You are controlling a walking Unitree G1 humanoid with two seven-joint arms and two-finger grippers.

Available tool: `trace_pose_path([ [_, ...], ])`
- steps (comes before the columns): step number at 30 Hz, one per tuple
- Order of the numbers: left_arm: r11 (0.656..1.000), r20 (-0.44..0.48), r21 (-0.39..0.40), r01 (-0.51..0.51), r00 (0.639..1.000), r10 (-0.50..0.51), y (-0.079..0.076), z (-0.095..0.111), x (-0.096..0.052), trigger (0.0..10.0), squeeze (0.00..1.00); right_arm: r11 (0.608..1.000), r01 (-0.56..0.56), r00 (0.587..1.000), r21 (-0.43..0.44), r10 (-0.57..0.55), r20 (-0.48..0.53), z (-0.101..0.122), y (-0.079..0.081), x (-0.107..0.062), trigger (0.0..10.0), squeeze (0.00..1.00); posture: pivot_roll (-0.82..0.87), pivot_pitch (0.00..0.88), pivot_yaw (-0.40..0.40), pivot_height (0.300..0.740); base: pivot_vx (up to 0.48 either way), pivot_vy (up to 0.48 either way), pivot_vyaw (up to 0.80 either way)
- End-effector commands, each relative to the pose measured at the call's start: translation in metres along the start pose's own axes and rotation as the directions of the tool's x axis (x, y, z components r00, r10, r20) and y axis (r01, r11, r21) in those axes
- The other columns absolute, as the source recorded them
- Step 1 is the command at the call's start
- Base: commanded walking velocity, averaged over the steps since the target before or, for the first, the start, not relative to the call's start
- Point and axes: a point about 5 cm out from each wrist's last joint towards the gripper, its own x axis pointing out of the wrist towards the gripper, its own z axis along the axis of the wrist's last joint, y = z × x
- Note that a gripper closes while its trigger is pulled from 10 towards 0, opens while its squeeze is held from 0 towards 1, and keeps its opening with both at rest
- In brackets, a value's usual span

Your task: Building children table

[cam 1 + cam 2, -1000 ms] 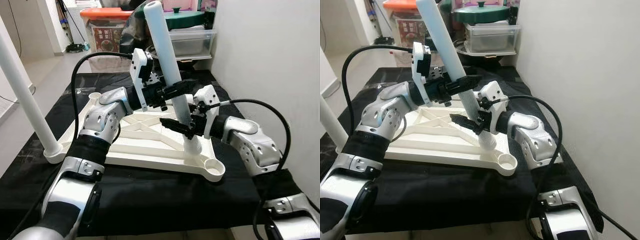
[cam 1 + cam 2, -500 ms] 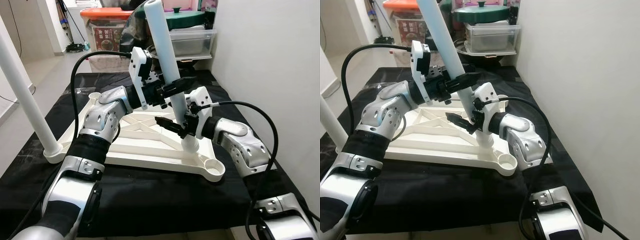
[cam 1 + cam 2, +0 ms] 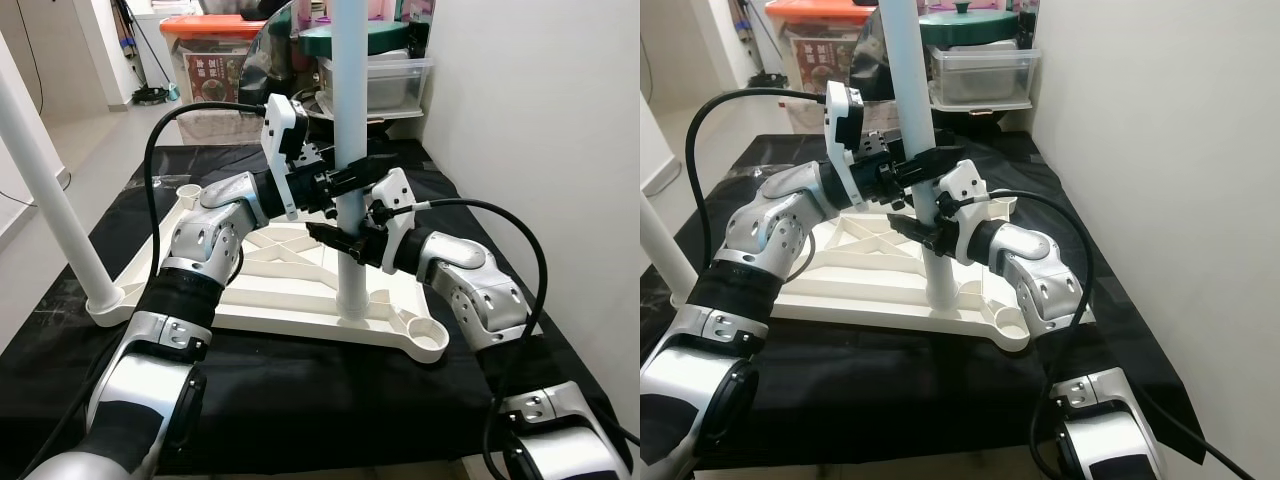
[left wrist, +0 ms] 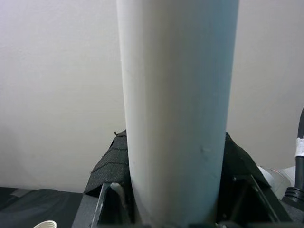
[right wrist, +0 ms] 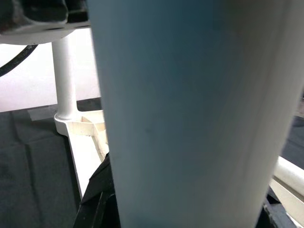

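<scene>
Both arms reach forward over the table [image 3: 300, 400], which is draped in black cloth, and meet at one white table leg [image 3: 349, 150]. The left arm bends at the elbow and angles in from the left, its wrist turned so that the left pincer [image 3: 350, 180] comes at the leg from the side at about mid-height. Its black fingers are closed around the leg, one on each side. The right arm folds in from the right with its elbow low and out toward the wall, forearm pointing back toward the centre. The right pincer [image 3: 335, 238] grips the same leg just below the left one, its fingers clamped on the tube.

The leg stands upright, its long axis vertical, its top running out of the head views. Its foot sits on the upturned white tabletop frame [image 3: 270, 290], between the frame's cross ribs and the near right corner socket [image 3: 428, 338], not in that socket. In the left wrist view the leg [image 4: 176, 109] fills the centre as a broad pale column against the wall, and in the right wrist view it [image 5: 190, 114] looms the same way.

A second white leg [image 3: 50, 200] is already seated in the frame's near left corner socket and leans up and to the left. The frame lies flat on the cloth, underside up. Behind the table are an orange-lidded storage box [image 3: 215, 60] and a clear plastic bin [image 3: 390, 85].
</scene>
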Motion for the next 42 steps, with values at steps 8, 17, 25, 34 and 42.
trace_pose_path([
  [8, 0.994, 0.003, 0.009, -0.110, 0.994, 0.110, 0.014, 0.003, -0.005, 10.0, 1.00, 1.000, 0.022, 1.000, 0.003, -0.022, 0.013, 0.001, -0.002, 0.001, 0.0, 0.00, 0.00, 0.000, 0.008, 0.740, 0.000, 0.000, 0.00],
  [17, 0.979, 0.080, 0.041, -0.200, 0.977, 0.196, 0.021, 0.019, -0.006, 10.0, 1.00, 0.999, 0.050, 0.999, 0.002, -0.050, 0.021, 0.002, -0.007, -0.001, 0.0, 0.00, 0.01, 0.000, 0.003, 0.740, 0.000, 0.000, 0.00],
  [25, 0.963, 0.219, 0.015, -0.269, 0.941, 0.259, 0.027, 0.047, -0.014, 10.0, 0.00, 0.995, 0.098, 0.995, 0.009, -0.098, 0.019, 0.002, -0.017, -0.004, 0.0, 0.00, 0.01, 0.000, 0.000, 0.740, 0.000, 0.000, 0.00],
  [34, 0.899, 0.390, 0.013, -0.437, 0.830, 0.398, 0.031, 0.081, -0.029, 10.0, 0.00, 0.943, 0.321, 0.940, 0.086, -0.328, 0.096, 0.017, -0.048, -0.012, 0.0, 0.00, 0.01, 0.000, -0.001, 0.740, 0.000, 0.000, 0.00],
  [42, 0.836, 0.369, 0.016, -0.549, 0.780, 0.505, 0.016, 0.062, -0.059, 10.0, 0.00, 0.817, 0.513, 0.798, 0.262, -0.567, 0.205, 0.040, -0.083, -0.036, 0.0, 0.00, 0.02, 0.000, -0.013, 0.740, 0.000, 0.000, 0.00],
])
